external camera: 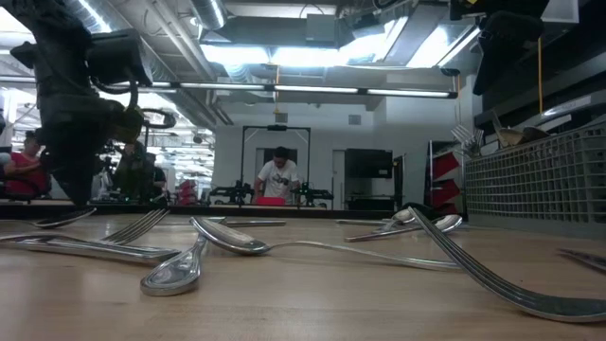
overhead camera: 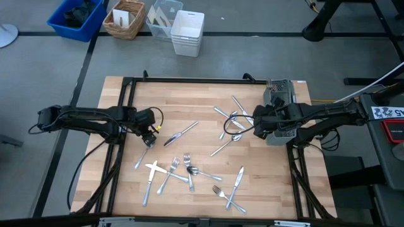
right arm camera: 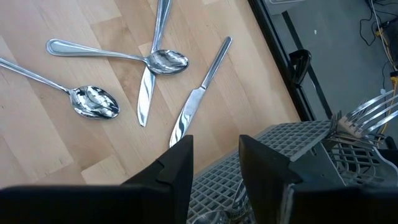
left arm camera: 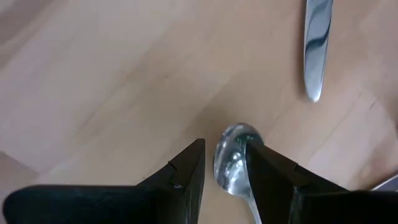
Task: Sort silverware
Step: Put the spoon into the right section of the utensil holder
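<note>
Silverware lies scattered on the wooden table [overhead camera: 202, 94]: a knife [overhead camera: 181, 133], spoons and knives [overhead camera: 230, 120] near the right arm, and forks [overhead camera: 172, 170] and more pieces [overhead camera: 232, 189] toward the near edge. My left gripper [overhead camera: 150, 137] points steeply down at the table's left, part open around a spoon [left arm camera: 233, 163]. My right gripper [right arm camera: 216, 149] hangs open above the dark wire-mesh caddy [overhead camera: 282, 116] at the right, nothing between its fingers. Forks [right arm camera: 367, 112] stand in the caddy. My left gripper has the spoon's bowl [left arm camera: 231, 155] between its two fingers, coming from above. One finger [left arm camera: 267, 174] lies against the bowl's edge; a thin gap shows at the other. The handle [overhead camera: 140, 161] runs off toward the near left; I cannot tell whether it rests on the table.
A black frame [overhead camera: 126, 88] rims the table. Beyond the far edge stand a blue bin [overhead camera: 76, 17], a wicker basket [overhead camera: 125, 19], a clear box [overhead camera: 161, 16] and a white container [overhead camera: 187, 33]. Bare wood lies at the table's far middle.
</note>
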Controlling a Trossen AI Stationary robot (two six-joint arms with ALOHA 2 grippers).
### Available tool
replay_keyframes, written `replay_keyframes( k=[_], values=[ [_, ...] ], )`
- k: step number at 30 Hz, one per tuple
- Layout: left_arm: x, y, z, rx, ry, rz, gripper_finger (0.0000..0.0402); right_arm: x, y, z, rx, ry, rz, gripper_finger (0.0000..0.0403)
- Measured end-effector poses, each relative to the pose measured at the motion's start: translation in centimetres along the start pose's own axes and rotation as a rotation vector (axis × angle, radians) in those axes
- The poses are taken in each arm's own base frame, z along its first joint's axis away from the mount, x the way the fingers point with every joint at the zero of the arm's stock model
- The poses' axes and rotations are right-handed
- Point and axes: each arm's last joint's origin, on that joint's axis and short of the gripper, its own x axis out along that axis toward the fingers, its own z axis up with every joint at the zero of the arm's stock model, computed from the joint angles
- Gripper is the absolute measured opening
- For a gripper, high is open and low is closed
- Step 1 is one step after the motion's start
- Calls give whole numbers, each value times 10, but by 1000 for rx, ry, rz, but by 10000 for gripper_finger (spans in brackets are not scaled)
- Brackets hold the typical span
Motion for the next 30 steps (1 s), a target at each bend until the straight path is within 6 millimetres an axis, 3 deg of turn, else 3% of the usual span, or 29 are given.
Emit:
replay_keyframes(
  k=[11,30],
  values=[
    [13,-3,0,45,44,95,109,0,0,1,4,-5,3,131],
    [15,-7,3,34,55,28,109,0,1,1,8,-11,7,131]
  ],
)
